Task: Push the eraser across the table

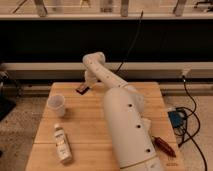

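Our gripper (84, 88), whose grip we cannot tell, meets the eraser (80, 91) near the desk's (90, 131) far edge; a skewed push could drop it off.

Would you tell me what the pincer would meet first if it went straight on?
Likely the dark eraser just below the pincer, near the far edge of the table; depth is unclear.

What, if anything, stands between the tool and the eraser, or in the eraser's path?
Nothing visible separates them: the tool is right at the small dark eraser near the far edge of the table. A push toward the near-left would likely meet the clear cup and the lying bottle.
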{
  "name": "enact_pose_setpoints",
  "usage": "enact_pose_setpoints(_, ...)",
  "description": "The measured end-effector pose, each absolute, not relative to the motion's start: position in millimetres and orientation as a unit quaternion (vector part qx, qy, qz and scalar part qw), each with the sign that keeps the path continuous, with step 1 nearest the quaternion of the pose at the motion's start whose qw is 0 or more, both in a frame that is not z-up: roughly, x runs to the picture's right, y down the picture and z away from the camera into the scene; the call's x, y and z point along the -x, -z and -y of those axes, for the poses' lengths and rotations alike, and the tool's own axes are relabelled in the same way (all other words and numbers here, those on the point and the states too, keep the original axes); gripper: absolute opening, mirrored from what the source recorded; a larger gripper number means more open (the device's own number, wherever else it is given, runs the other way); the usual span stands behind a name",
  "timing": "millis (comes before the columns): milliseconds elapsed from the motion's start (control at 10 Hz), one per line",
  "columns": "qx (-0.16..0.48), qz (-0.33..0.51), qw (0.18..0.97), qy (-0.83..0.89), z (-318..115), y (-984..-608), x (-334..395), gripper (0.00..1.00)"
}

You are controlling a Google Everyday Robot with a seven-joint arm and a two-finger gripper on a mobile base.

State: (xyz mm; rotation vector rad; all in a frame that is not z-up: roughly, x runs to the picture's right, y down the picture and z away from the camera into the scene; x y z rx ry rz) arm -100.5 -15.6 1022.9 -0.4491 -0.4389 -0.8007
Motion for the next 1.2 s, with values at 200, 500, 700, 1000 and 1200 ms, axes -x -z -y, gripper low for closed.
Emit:
enact_pose_setpoints(200, 0.214, 0.218, 0.870, 0.388, 15.0, -1024.6, 108.4, 0.04)
enact_pose_setpoints(500, 0.214, 0.229, 0.863, 0.396, 12.2, -1025.4, 120.2, 0.04)
enact_pose_setpoints(700, 0.214, 0.233, 0.860, 0.400, 10.6, -1025.1, 125.0, 0.04)
enact_pose_setpoints(1000, 0.210, 0.250, 0.853, 0.408, 6.4, -1022.5, 134.8, 0.11)
enact_pose_setpoints(1200, 0.211, 0.245, 0.847, 0.421, -1.6, -1011.3, 137.9, 0.03)
